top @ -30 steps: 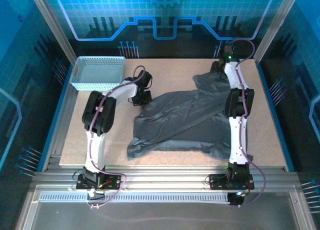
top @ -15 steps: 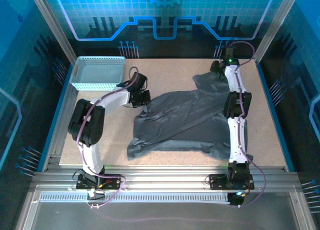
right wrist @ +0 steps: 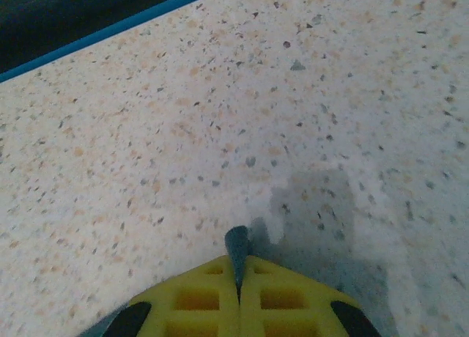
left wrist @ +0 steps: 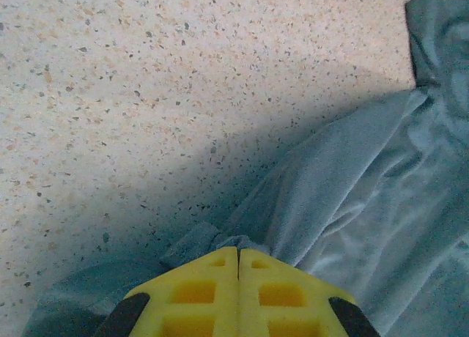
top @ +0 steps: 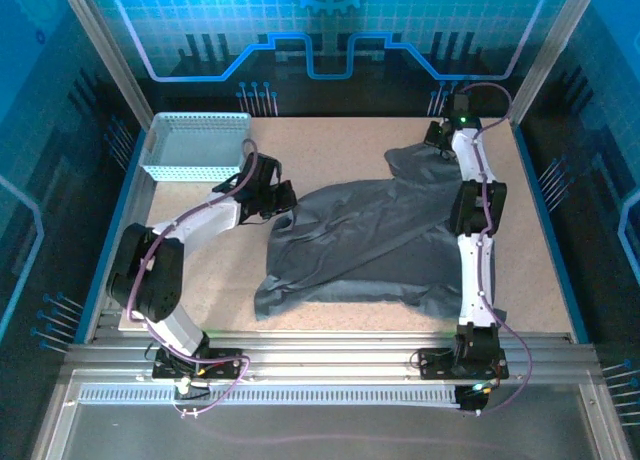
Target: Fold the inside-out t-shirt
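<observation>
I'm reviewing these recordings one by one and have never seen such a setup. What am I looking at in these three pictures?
Two robot arms are bolted at the near edge of a table. The overhead picture looks down from behind them. The other two come from a camera on each wrist, so the yellow shapes at the bottom are that arm's own fingers. A dark grey t-shirt lies rumpled on the table, and a light blue mesh basket stands at the far left corner. The left gripper is shut on a fold at the shirt's left edge. The right gripper is shut on a sliver of cloth at its far right corner.
</observation>
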